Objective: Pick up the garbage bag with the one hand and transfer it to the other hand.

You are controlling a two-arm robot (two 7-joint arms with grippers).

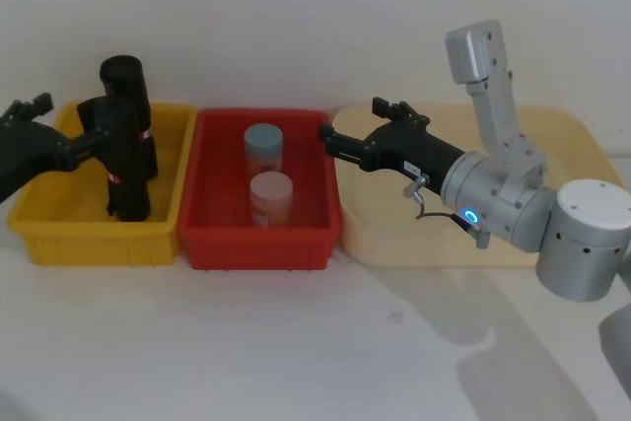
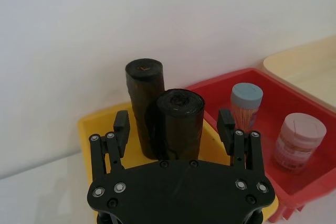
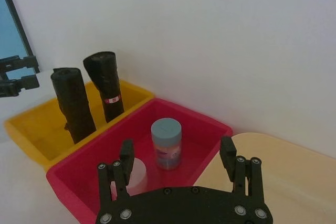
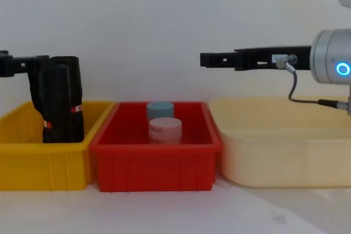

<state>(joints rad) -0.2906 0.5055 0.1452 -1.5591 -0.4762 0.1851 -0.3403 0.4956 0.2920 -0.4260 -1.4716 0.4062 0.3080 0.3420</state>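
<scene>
So on the left, the left gripper (image 2: 174,120) reaches in level over the yellow bin (image 1: 94,244). Its fingers (image 2: 122,124) are spread wide on either side of the garbage bag (image 2: 176,124), with a gap on both sides, so nothing is grasped. The bag stands upright in the right half of that bin, with its long axis vertical and its rolled end facing up. A slimmer, taller black roll (image 2: 143,85) sits just behind it.

Next over is the red bin (image 1: 256,244) with two jars standing in it: a blue-lidded jar (image 1: 263,145) at the back and a pale-lidded jar (image 1: 271,199) in front.

Further right, the right gripper (image 1: 353,122) hangs above where the red bin meets the cream tray (image 1: 552,145). It's stretched out horizontally, pointing left toward the bag but well apart from it, and its fingers are spread with nothing between them. The arm's ring light (image 1: 470,215) glows blue.

Everything sits on a white table (image 1: 296,352) against a plain white wall (image 1: 296,7).
</scene>
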